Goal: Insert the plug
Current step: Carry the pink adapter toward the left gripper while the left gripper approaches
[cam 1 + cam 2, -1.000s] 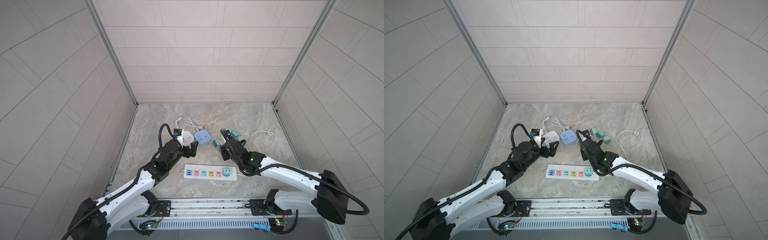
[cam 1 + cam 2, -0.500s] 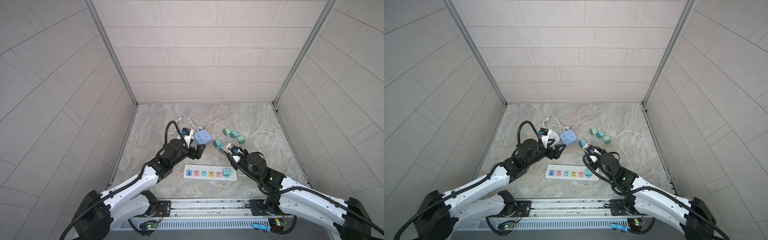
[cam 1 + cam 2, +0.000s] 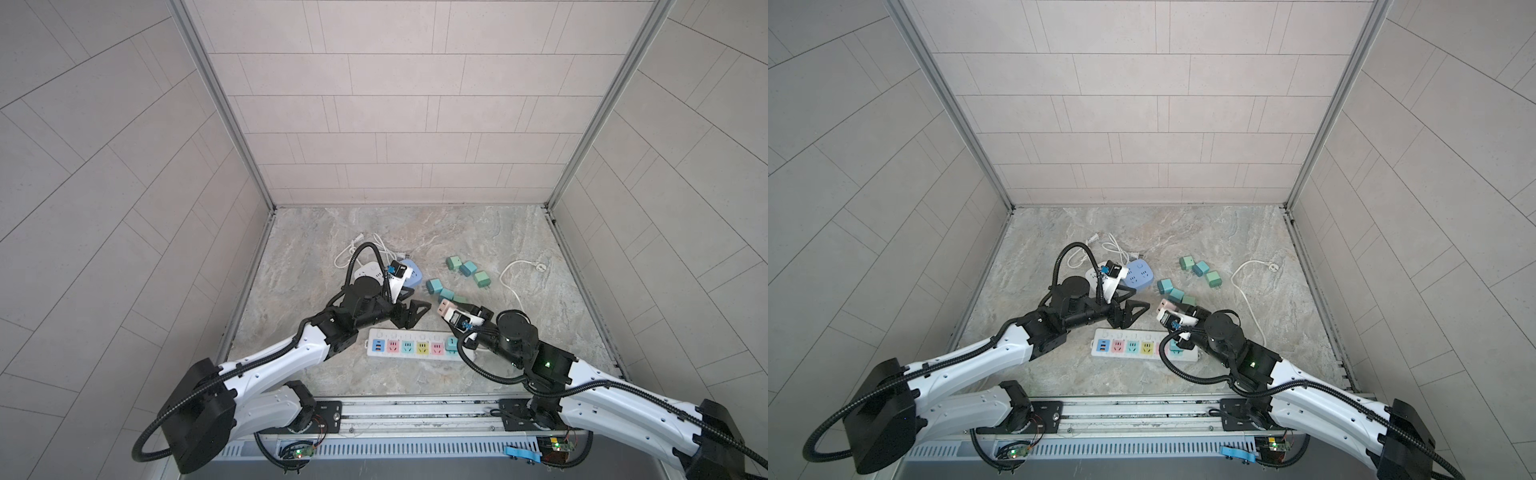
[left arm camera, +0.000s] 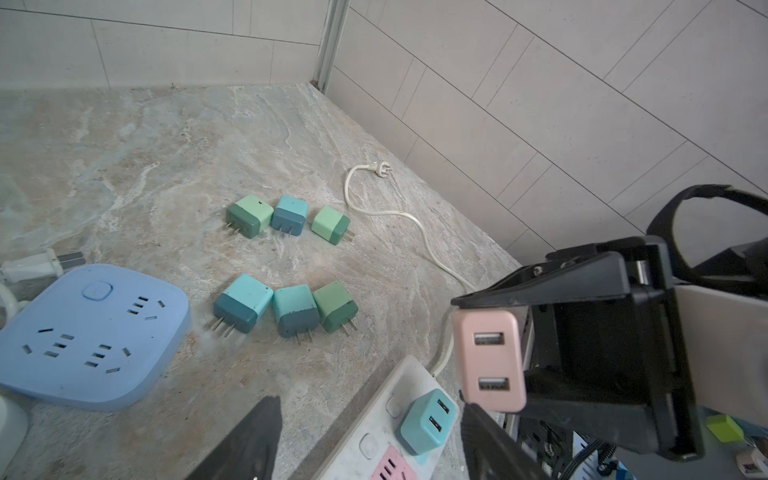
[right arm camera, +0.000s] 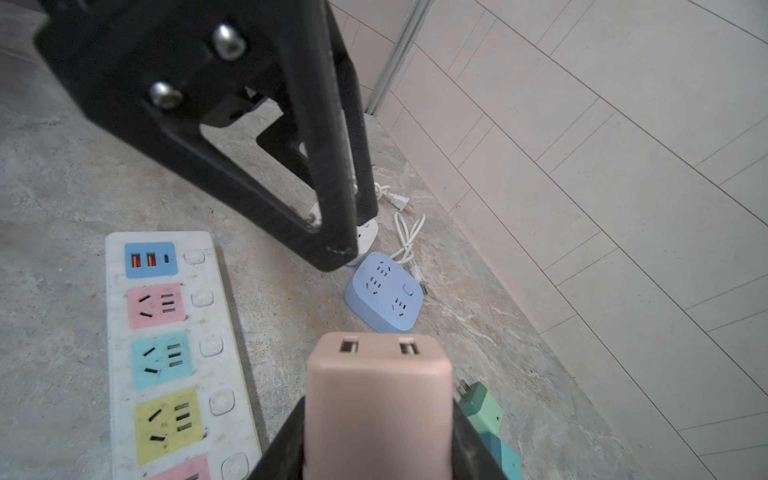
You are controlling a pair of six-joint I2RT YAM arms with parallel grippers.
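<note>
The right gripper (image 5: 378, 453) is clamped on the pink plug (image 3: 446, 308), held in the air right of centre in a top view, just up-frame of the right end of the strip (image 3: 370, 345). The plug's long axis runs along the fingers, up-left in frame. Its USB face points at the left gripper (image 3: 417, 301), close by, jaws apart and empty. The prongs are hidden, probably back inside the grip, so they likely need turning toward the strip, which lies left-to-right across the lower frame. A free socket (image 3: 436, 348) sits just left of the plugged-in teal charger (image 3: 452, 345).
</note>
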